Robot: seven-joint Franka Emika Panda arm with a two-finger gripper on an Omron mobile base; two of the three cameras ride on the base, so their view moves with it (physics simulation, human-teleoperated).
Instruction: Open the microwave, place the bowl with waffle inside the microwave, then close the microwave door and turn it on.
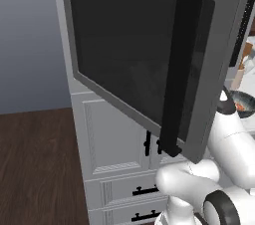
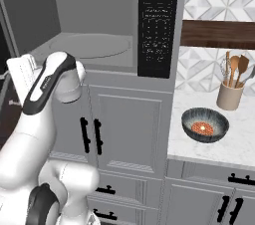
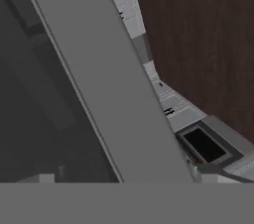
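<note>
Microwave [image 2: 94, 25]: large grey built-in unit set above grey panelled cabinets [image 2: 127, 129]. Cavity plain grey, open to view, with a round turntable [image 2: 92, 47] on its floor. Black button panel [image 2: 158, 22] on its right side; the display and key markings are too small to read.

Microwave door [image 1: 149, 55]: swung open toward the left, grey frame around a large dark tinted window, long black vertical bar handle [image 1: 182, 64] near its free edge. In the left base view the door covers the cavity; its top is cut off by the frame.

Bowl [image 2: 205, 125]: small, round, dark grey ribbed outside, on the pale marble counter [image 2: 199, 152] to the right of the microwave, well apart from the cavity. In the left base view, a sliver of it shows behind the arm.

Waffle [image 2: 203, 128]: orange-brown, lying inside the bowl; grid pattern barely discernible.

Utensil holder [image 2: 230, 94]: beige, with wooden utensils, beyond the bowl.

Gripper: fingertips not distinguishable in the hand view, which looks along the door's grey frame; jaws spread wide, holding nothing.
</note>
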